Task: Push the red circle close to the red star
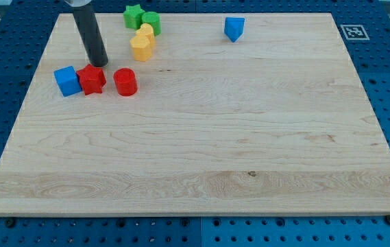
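The red circle [125,81] stands on the wooden board at the view's upper left. The red star [92,79] lies just to its left, with a small gap between them. A blue cube [66,80] touches the star's left side. My tip [101,64] comes down from the view's top and rests just above the red star, up and left of the red circle, touching neither.
A yellow block [140,48] and another yellow block [145,33] lie up and right of the circle. A green star [133,15] and a green circle [151,20] sit near the top edge. A blue block [234,28] lies at top middle.
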Controlling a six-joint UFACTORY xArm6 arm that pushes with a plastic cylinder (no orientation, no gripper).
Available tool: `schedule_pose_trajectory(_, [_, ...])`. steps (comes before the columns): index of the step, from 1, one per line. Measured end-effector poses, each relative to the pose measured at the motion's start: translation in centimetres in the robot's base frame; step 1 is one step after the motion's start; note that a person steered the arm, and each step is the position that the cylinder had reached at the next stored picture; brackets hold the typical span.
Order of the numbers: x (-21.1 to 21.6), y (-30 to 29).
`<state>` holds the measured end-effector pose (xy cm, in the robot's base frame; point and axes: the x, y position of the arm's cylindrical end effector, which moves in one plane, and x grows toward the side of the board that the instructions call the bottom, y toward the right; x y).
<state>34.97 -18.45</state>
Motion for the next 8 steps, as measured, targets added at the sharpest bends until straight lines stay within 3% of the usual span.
schedule_pose_trajectory(1, [2.4,0.2])
schedule_pose_trajectory(3, [-1.1,1.2])
schedule_pose_trajectory(5, [-1.0,10.2])
schedule_pose_trajectory(6, [1.1,12.9])
schedule_pose_trajectory(8, [2.6,10.6])
